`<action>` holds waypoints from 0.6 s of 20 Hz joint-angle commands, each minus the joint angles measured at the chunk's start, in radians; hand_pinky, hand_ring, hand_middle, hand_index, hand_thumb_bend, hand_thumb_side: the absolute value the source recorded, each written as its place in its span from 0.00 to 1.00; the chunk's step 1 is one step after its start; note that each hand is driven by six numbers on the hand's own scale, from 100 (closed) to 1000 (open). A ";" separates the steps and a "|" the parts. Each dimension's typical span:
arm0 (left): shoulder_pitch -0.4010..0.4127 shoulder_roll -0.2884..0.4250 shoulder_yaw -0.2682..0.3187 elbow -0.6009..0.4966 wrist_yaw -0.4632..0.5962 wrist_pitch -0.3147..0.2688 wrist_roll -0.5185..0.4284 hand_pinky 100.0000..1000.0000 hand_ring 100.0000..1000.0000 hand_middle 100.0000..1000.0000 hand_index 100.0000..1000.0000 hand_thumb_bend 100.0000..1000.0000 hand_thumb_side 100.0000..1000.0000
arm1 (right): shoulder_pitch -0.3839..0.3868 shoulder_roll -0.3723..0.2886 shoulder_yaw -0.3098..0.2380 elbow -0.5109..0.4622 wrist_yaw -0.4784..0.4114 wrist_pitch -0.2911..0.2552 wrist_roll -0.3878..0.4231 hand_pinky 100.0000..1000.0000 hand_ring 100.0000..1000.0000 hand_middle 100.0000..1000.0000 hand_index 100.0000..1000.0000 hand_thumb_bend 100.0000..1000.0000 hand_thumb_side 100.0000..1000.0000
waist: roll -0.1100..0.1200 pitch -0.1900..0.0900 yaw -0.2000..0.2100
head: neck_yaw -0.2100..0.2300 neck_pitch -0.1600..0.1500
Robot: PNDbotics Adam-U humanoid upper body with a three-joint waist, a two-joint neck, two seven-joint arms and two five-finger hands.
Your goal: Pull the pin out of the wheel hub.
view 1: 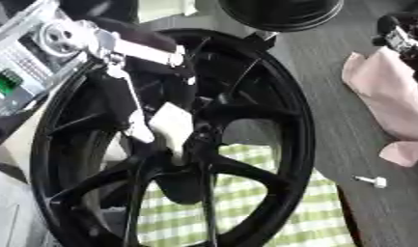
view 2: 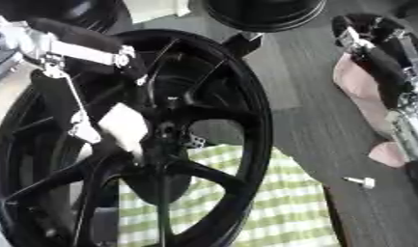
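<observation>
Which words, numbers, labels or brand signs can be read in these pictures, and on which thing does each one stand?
No text can be read in either view.
Wheel: black rim and spokes, no visible brand or number.
Grey panel at the upper left: rows of small marks and a green part, too blurred to read.
Small white part on the table: no marking visible.
Green checked cloth: pattern only.

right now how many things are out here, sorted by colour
black: 2, the big spoked wheel and a round black object at the far edge
pink: 1, a cloth
green and white: 1, a checked cloth under the wheel
silver: 1, a small pin on the table
total: 5
</observation>
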 commanded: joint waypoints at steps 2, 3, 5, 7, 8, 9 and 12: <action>0.003 0.052 0.095 -0.076 0.005 0.001 0.061 0.69 0.58 0.39 0.27 0.42 0.00 | -0.009 -0.021 -0.016 -0.011 -0.012 -0.003 -0.005 0.95 0.70 0.63 0.75 0.27 0.40 | -0.010 -0.020 0.002 | -0.002 -0.008; 0.010 0.057 0.119 -0.093 0.006 0.002 0.079 0.69 0.58 0.39 0.27 0.43 0.00 | -0.009 -0.021 -0.017 -0.011 -0.012 -0.003 -0.005 0.95 0.70 0.63 0.75 0.27 0.40 | -0.011 -0.020 0.002 | -0.002 -0.008; 0.021 0.063 0.178 -0.115 0.005 0.007 0.131 0.68 0.57 0.38 0.26 0.45 0.00 | -0.008 -0.022 -0.019 -0.012 -0.013 -0.004 -0.007 0.95 0.70 0.63 0.75 0.27 0.40 | -0.013 -0.021 0.005 | -0.003 -0.007; 0.033 0.066 0.242 -0.118 0.012 0.016 0.197 0.67 0.56 0.37 0.25 0.47 0.00 | -0.005 -0.023 -0.020 -0.012 -0.013 -0.004 -0.009 0.95 0.70 0.63 0.75 0.27 0.40 | -0.015 -0.023 0.008 | -0.005 -0.005; 0.038 0.068 0.270 -0.115 0.017 0.019 0.228 0.67 0.56 0.37 0.25 0.48 0.00 | -0.004 -0.023 -0.021 -0.012 -0.014 -0.005 -0.010 0.95 0.70 0.63 0.75 0.27 0.40 | -0.016 -0.024 0.009 | -0.006 -0.004; 0.044 0.074 0.303 -0.110 0.019 0.021 0.261 0.67 0.56 0.37 0.25 0.49 0.00 | -0.004 -0.023 -0.022 -0.013 -0.015 -0.005 -0.011 0.95 0.70 0.63 0.75 0.27 0.40 | -0.017 -0.025 0.011 | -0.007 -0.002; 0.080 0.128 0.389 -0.077 0.013 0.024 0.349 0.67 0.56 0.37 0.26 0.50 0.00 | 0.003 -0.028 -0.026 -0.015 -0.016 -0.007 -0.014 0.95 0.70 0.63 0.75 0.27 0.40 | -0.020 -0.029 0.022 | -0.013 0.009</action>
